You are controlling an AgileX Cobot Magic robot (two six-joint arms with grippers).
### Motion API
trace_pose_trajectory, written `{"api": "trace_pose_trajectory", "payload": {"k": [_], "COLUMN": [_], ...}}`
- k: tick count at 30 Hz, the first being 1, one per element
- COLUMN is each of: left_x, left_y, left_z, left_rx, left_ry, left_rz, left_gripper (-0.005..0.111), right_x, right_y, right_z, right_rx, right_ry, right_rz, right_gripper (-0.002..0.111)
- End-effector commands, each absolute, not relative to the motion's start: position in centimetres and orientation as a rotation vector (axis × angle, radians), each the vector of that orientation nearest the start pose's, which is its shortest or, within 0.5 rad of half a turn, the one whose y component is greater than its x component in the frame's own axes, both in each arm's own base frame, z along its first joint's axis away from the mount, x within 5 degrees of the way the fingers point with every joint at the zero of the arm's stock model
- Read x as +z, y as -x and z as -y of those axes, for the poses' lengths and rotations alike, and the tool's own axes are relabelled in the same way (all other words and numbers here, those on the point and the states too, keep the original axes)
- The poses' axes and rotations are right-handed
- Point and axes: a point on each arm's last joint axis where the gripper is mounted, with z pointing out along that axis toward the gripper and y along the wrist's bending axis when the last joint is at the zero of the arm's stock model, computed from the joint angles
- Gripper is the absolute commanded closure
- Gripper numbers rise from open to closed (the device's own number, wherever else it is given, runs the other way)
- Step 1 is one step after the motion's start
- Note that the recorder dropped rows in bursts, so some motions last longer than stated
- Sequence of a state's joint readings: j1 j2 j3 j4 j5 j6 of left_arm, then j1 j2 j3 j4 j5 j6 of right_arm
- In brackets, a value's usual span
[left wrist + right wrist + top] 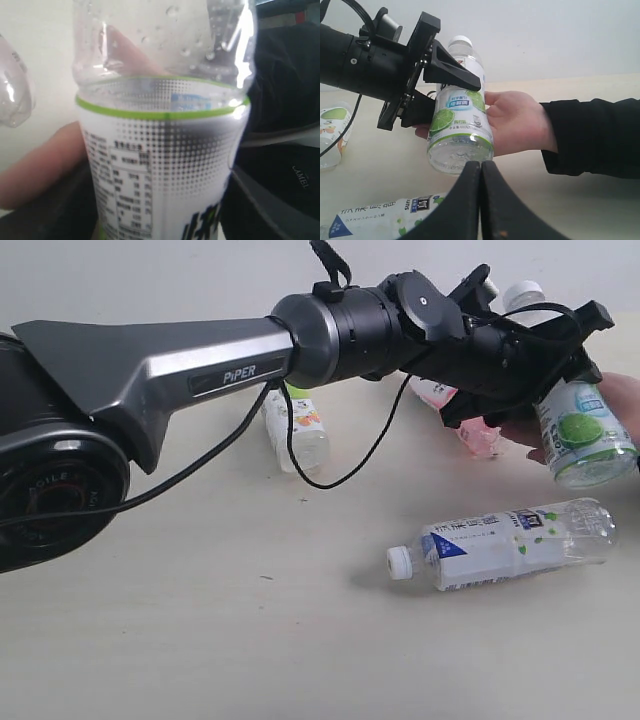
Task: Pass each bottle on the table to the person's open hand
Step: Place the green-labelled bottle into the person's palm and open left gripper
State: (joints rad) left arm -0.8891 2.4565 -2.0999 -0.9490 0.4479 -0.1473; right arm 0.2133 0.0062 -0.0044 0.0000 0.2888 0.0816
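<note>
The left arm [200, 365] reaches across the table [200, 620] from the left of the exterior view, and its left gripper [565, 365] is clamped on a lime-label bottle [585, 430], one black finger on each side of the body on the upper part of the label; the bottle hangs clear of the tabletop, tilted, white cap uppermost and clear base lowest; the person's open hand [515, 122] lies right behind it, palm toward the label, and a fingertip seen in the left wrist view presses against the bottle's side, so hand and bottle appear to touch while the jaws grip it; a dark sleeve [595, 135] covers the wrist. The right gripper [480, 200] is clenched on nothing, its two fingers pressed flat together, low in front of the held bottle. The blue-and-white bottle [505, 545] lies on its side on the table, white cap toward the left of the exterior view, below the held bottle and apart from it; a second lime-label bottle [297, 430] lies on the table behind the arm, partly hidden by it; the pink bottle [482, 440] rests behind the gripper's body, only part of it showing and its cap hidden. A black cable [300, 460] loops down from the arm in front of the second lime-label bottle.
</note>
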Motion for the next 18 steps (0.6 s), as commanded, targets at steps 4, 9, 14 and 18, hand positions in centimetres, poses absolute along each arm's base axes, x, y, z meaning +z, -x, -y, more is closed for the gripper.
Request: {"api": "trace_pose_trajectory", "payload": {"k": [4,9,14,18], "left_x": [18.59,18.55,18.55,18.55], "left_y": [-32.92,-32.82,-32.83,-32.83], "left_z": [45.82,45.82,45.82,45.82], "left_rx": [-1.426,-1.427,-1.408,-1.397], "left_ry": [-0.049,-0.057,-0.117,-0.147], "left_rz": [-2.489,-2.499,-2.480,-2.470], "left_gripper": [0.082,0.048,0.027,0.025], "right_x": [18.76,18.76,18.76,18.76], "right_y": [-5.35,-5.35,-5.35,-5.35], "right_z": [-1.13,-1.13,-1.13,-1.13], "right_rx": [0.210,0.210,0.210,0.210], "right_ry": [0.112,0.112,0.112,0.112], "right_rz": [-1.768,-1.768,-1.768,-1.768], "right_gripper": [0.108,0.108,0.108,0.108]}}
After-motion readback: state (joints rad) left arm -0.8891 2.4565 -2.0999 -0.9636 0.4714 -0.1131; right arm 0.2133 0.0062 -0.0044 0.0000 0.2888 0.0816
